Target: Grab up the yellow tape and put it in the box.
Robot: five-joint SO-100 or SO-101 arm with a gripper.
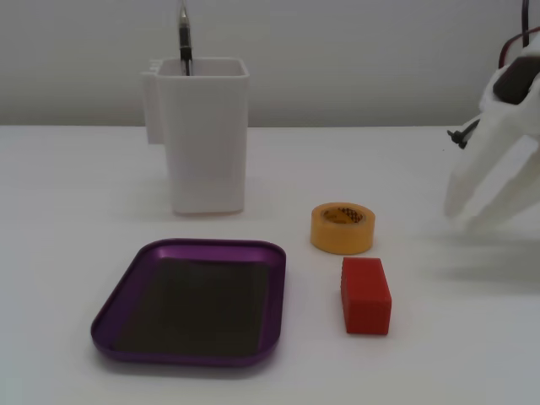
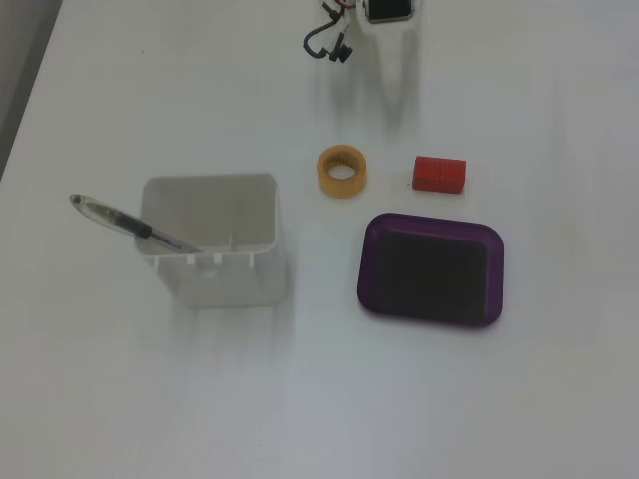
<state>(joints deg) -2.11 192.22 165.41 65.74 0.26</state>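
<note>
Table (image 1: 76, 186) first: a bare white top with everything well spread. White container (image 1: 207, 139) stands at the back with a pen (image 2: 130, 226) leaning in it; it plays no part and is far enough away to ignore. Box (image 1: 192, 302), the purple tray, lies empty at about 8 o'clock from the tape in the low fixed view. Gripper (image 1: 472, 215) hangs at the right edge of that view, at about 2 o'clock from the tape and well apart from it, white fingers (image 1: 462, 190) pointing down and nearly closed with only a small gap between them, holding nothing; from above only blurred pale shapes near the top edge show, so its exact height over the table is hard to judge. Tape (image 1: 342, 227) lies flat, core up, untouched, so the reach is the step in hand. Block (image 1: 365, 295), red, sits just beside the tape at 5 o'clock, apart from it. A good approach would probably come down from above with one finger in the core and one outside the wall on the side away from the block, keeping the jaws wide until low.
</note>
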